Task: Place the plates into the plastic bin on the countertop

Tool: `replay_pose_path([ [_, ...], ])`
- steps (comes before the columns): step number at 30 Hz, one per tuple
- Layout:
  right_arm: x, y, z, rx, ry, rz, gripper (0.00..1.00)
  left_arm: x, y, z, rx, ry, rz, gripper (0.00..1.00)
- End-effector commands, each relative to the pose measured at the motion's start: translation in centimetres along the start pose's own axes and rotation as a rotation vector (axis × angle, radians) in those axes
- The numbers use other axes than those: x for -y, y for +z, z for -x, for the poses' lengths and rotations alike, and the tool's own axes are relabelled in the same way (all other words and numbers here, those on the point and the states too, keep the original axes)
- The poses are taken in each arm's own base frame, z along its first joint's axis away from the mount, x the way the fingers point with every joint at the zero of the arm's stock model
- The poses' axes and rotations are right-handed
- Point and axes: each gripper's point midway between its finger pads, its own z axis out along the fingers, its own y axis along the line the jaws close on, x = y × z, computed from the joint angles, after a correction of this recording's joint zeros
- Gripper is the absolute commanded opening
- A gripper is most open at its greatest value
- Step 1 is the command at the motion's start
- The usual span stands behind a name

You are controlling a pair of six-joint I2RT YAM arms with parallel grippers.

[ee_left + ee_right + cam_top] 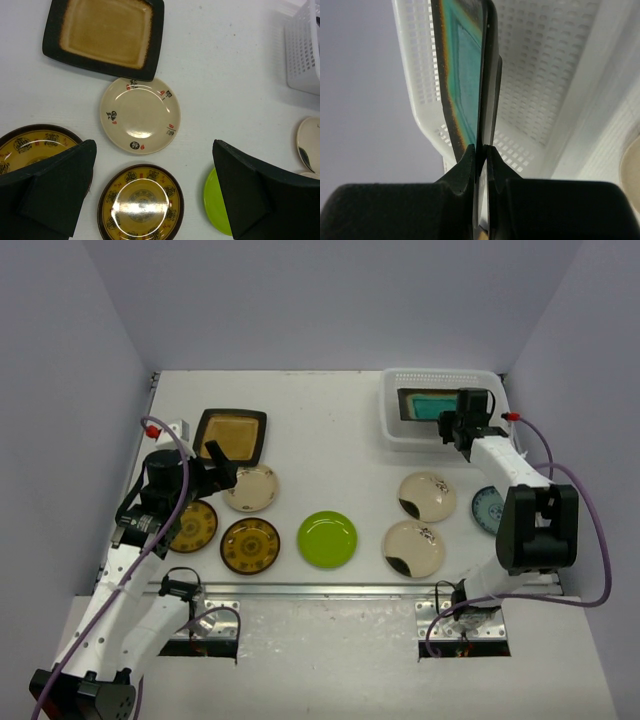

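My right gripper (447, 423) is shut on the rim of the square teal plate (428, 405) and holds it inside the white plastic bin (392, 420); in the right wrist view the teal plate (462, 65) stands on edge between my fingers (481, 155), with the bin (540, 60) around it. My left gripper (212, 472) is open and empty, hovering over the left plates. Below it in the left wrist view lie the amber square plate (105, 35), a cream plate with small marks (140, 115), two brown-gold plates (141, 202) (30, 145) and the lime green plate (216, 202).
Two cream plates with dark blotches (427, 496) (414, 547) and a blue-white plate (487, 508), partly hidden by the right arm, lie at the right. A metal rail (330, 590) runs along the countertop's front edge. Grey walls close in three sides.
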Motion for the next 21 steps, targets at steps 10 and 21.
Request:
replay_pose_path([
  [10, -10.3, -0.4, 0.8, 0.037, -0.001, 0.264, 0.0, 1.0, -0.1, 1.0, 0.046, -0.003, -0.042, 1.0],
  [21, -7.5, 2.1, 2.2, 0.062, 0.013, 0.2, 0.1, 1.0, -0.1, 1.0, 0.045, -0.002, -0.041, 1.0],
])
